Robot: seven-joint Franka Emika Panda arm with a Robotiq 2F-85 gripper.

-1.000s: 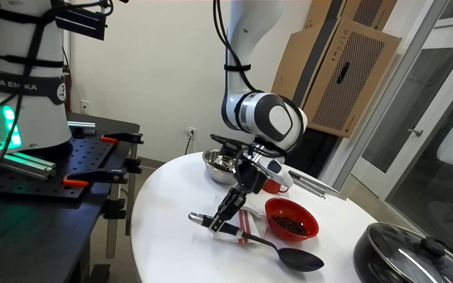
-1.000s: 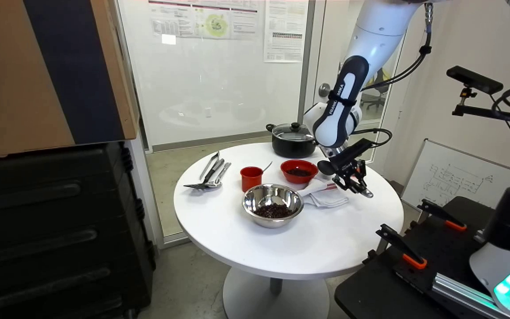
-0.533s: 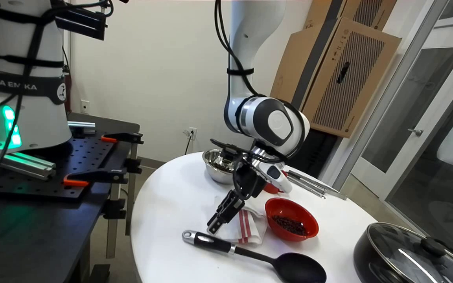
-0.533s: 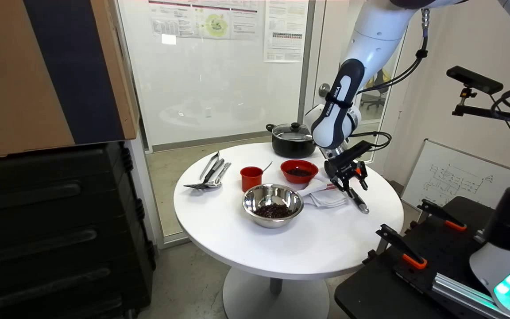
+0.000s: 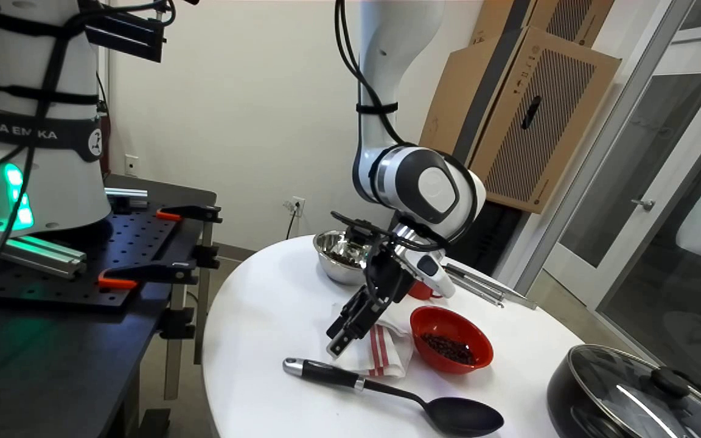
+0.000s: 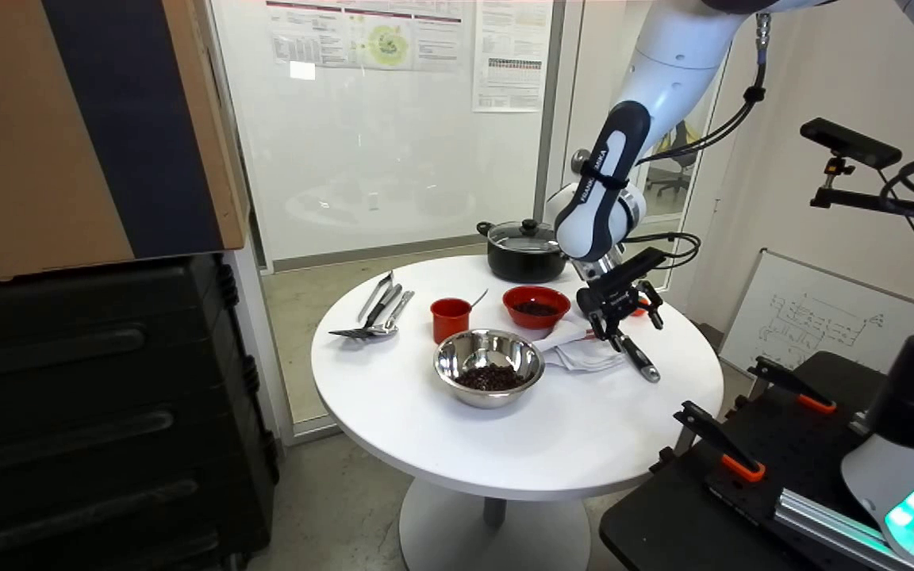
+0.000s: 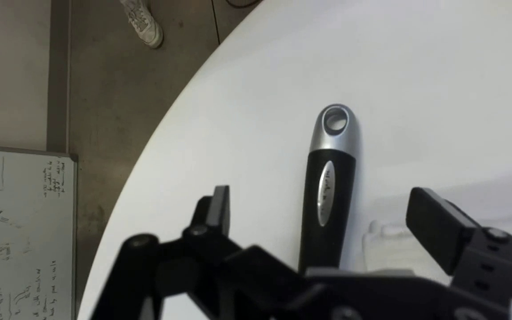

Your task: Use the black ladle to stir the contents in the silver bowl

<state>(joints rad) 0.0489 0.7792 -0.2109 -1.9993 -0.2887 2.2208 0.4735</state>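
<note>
Black ladle [image 5: 387, 390] is laid on the tabletop [image 5: 253, 340], just on the near side of the striped cloth [image 5: 381, 356] in an exterior view, scoop rightward. Its handle is flanked, with gaps, by the wide-spread fingers of the end effector [image 7: 325, 213]. On the far side, dark contents [image 5: 343, 258] are held by the silver bowl [image 5: 337, 275].

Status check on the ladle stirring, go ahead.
Gripper open, nothing held. Black ladle lying loose below it. Striped cloth close alongside the ladle, might crowd a grasp.
</note>
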